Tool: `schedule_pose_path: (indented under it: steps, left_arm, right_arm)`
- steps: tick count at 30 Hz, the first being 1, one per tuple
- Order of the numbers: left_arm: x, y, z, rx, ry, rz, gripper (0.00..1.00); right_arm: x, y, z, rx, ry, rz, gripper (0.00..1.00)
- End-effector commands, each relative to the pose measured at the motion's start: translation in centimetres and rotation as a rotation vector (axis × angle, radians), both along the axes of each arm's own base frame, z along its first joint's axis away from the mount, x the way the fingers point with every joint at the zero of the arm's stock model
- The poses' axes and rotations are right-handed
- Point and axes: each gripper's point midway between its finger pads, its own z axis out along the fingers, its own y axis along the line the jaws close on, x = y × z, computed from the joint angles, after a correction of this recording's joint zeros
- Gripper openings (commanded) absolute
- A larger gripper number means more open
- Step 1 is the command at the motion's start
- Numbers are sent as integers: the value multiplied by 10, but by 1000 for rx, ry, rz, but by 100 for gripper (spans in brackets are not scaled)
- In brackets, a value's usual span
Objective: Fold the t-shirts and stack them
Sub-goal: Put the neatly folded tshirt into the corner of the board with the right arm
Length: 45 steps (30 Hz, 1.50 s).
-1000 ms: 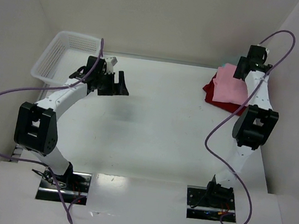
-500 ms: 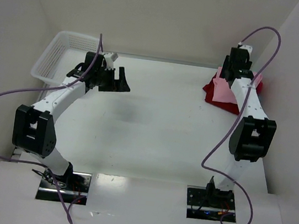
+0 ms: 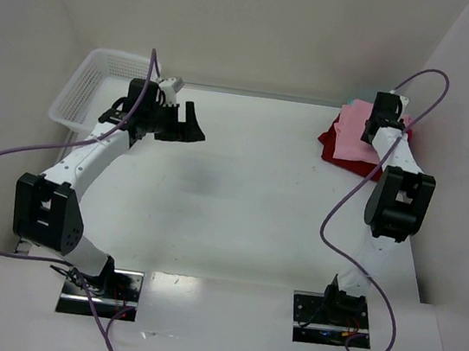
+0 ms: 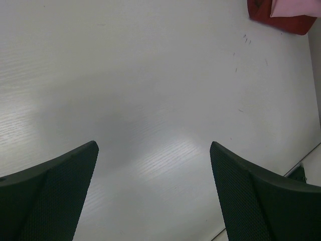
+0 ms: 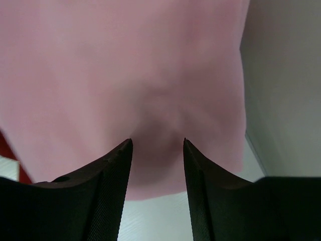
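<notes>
- From above, the left gripper (image 3: 187,124) hangs over the table (image 3: 241,194) just beside the white basket (image 3: 79,88), well apart from the shirts.
- Its wrist camera shows both fingers (image 4: 55,186) spread wide with only bare table between them; the dark red shirt (image 4: 281,17) sits in the far corner.
- From above, the pink shirt (image 3: 353,127) lies on the dark red one at the table's far right, with the right arm over it.
- The right wrist view shows the right gripper (image 5: 157,141): fingers partway together, tips on the pink cloth, which puckers between them. Whether it is gripped I cannot tell.
</notes>
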Motion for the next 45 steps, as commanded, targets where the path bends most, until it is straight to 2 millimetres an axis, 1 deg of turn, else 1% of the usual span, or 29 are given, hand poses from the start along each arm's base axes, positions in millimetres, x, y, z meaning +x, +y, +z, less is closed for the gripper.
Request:
schedule_pose_path:
  steps: [1, 2, 5, 6, 7, 8, 12, 14, 15, 18, 19, 20, 21, 22, 23, 24, 25, 26, 28, 29, 32, 33, 38, 39, 40, 41, 42, 44, 45]
  left_arm:
    - [-2, -1, 24, -12, -87, -30, 100]
    - [1, 0, 28, -8, -98, -23, 100]
    - [0, 1, 30, -1, -103, -28, 100]
    - [0, 1, 30, -1, -103, -28, 100]
    - [2, 1, 25, 1, -91, -28, 100]
    - [3, 4, 25, 1, -91, -19, 100]
    - [6, 2, 22, -3, -81, -27, 100]
    - [7, 1, 27, -10, -90, -34, 100]
    - [8, 1, 29, -11, -99, -34, 100]
    - [7, -2, 28, -30, -89, -32, 100]
    - [8, -2, 29, -32, -98, -32, 100]
    - [8, -2, 29, -32, -98, -32, 100]
    - [7, -2, 25, -30, -89, -32, 100]
    - [7, -2, 25, -30, -89, -32, 100]
    - [7, -2, 25, -30, -89, -32, 100]
    - [7, -2, 25, -30, -89, -32, 100]
    - [7, -2, 25, -30, -89, -32, 100]
    - [6, -1, 24, -29, -80, -32, 100]
    - [6, 0, 26, -23, -79, -25, 100]
    - [7, 0, 30, -24, -84, -25, 100]
    - [9, 1, 39, -20, -94, -17, 100]
    - [10, 3, 39, -8, -100, -16, 100]
    - [12, 4, 41, -2, -97, -8, 100]
    - [12, 8, 40, 0, -88, 1, 100]
    - [12, 8, 40, 0, -88, 1, 100]
    - [13, 7, 36, 2, -79, 1, 100]
    - [13, 7, 36, 2, -79, 1, 100]
    - [11, 8, 35, 3, -70, 1, 100]
    - [11, 8, 35, 3, -69, 1, 100]
  right_arm:
    - [8, -35, 2, -22, -44, -83, 51]
    - [8, -44, -3, -27, -35, -105, 53]
    - [13, -46, -8, -28, -38, -105, 53]
    - [16, -45, -11, -21, -42, -97, 56]
    - [18, -45, -8, -23, -51, -97, 56]
    - [20, -45, -19, -20, -38, -97, 56]
    - [35, -48, -8, -18, -62, -103, 61]
    - [36, -49, -4, -16, -65, -117, 61]
    - [37, -46, 11, -8, -97, -102, 61]
    - [44, -36, 43, 28, -191, -51, 65]
    - [48, -34, 62, 27, -246, -38, 65]
    - [49, -33, 62, 27, -243, -25, 67]
    - [54, -38, 79, 23, -287, -25, 68]
    - [57, -39, 66, 29, -255, -26, 68]
    - [61, -38, 62, 37, -245, -19, 68]
    - [68, -39, 68, 35, -255, -19, 68]
    - [70, -40, 57, 41, -227, -20, 68]
    - [75, -40, 36, 54, -199, -27, 69]
    - [78, -42, 20, 60, -179, -43, 73]
    - [79, -43, 3, 65, -151, -45, 74]
    - [86, -44, -13, 72, -152, -50, 76]
    - [86, -44, -30, 77, -124, -52, 76]
    - [95, -41, -66, 111, -80, -42, 78]
    - [102, -40, -61, 117, -99, -31, 78]
    - [105, -39, -70, 125, -91, -24, 79]
    - [109, -37, -71, 139, -101, -22, 80]
    - [115, -39, -63, 134, -125, -20, 80]
    - [119, -35, -70, 155, -111, -2, 81]
    - [126, -36, -58, 149, -136, 1, 81]
